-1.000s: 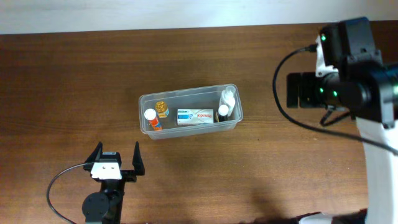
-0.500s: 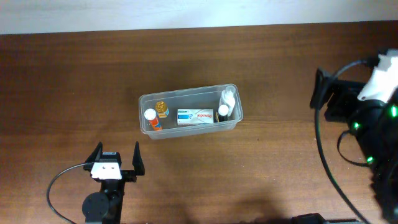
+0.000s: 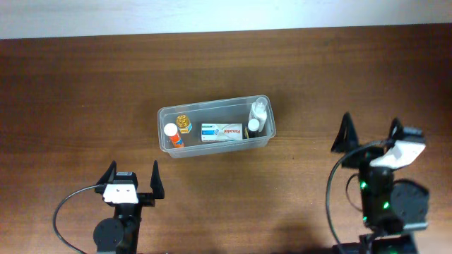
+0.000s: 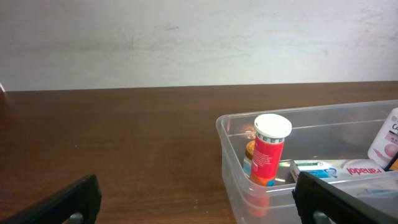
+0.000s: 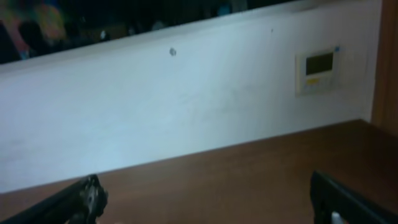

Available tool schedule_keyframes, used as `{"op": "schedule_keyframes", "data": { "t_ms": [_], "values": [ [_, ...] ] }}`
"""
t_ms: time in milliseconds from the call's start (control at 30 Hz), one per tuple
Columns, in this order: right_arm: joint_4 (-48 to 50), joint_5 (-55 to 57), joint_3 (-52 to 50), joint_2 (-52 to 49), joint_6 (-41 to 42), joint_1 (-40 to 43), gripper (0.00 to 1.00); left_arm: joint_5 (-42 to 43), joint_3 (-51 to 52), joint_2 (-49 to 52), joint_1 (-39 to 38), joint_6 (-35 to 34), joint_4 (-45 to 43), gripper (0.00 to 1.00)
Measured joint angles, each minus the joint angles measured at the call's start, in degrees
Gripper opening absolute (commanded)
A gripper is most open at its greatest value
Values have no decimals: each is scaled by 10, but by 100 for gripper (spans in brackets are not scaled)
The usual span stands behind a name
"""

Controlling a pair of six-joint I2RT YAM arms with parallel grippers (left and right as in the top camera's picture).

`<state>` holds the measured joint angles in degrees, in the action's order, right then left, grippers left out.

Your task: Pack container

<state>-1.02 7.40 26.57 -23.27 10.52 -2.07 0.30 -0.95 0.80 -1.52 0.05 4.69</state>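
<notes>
container [image 3: 215, 115]: mid-table, just ahead of the left arm, orange bottle [image 3: 171, 134] and box [image 3: 221, 132] inside.
left gripper [image 3: 134, 173]: jaws wide, empty, near the front edge.
right gripper [image 3: 371, 128]: wide, empty too.
doing it well: looks packed; i'd hold both arms clear.

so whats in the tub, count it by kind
bottles: 3 (orange bottle, white bottle, dark bottle)
gold-lidded jar: 1
box: 1
total: 5, all inside the container
</notes>
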Motion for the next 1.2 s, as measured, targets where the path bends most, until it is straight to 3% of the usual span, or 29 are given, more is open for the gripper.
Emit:
{"op": "schedule_keyframes", "data": {
  "t_ms": [300,533,1200],
  "values": [
    [20,-43,-171,168,0,19,98,0,0,0,0,0,0,99],
    [18,-73,-241,217,0,21,98,0,0,0,0,0,0,99],
    [-31,-90,-260,225,-3,24,98,0,0,0,0,0,0,99]
  ]
}}
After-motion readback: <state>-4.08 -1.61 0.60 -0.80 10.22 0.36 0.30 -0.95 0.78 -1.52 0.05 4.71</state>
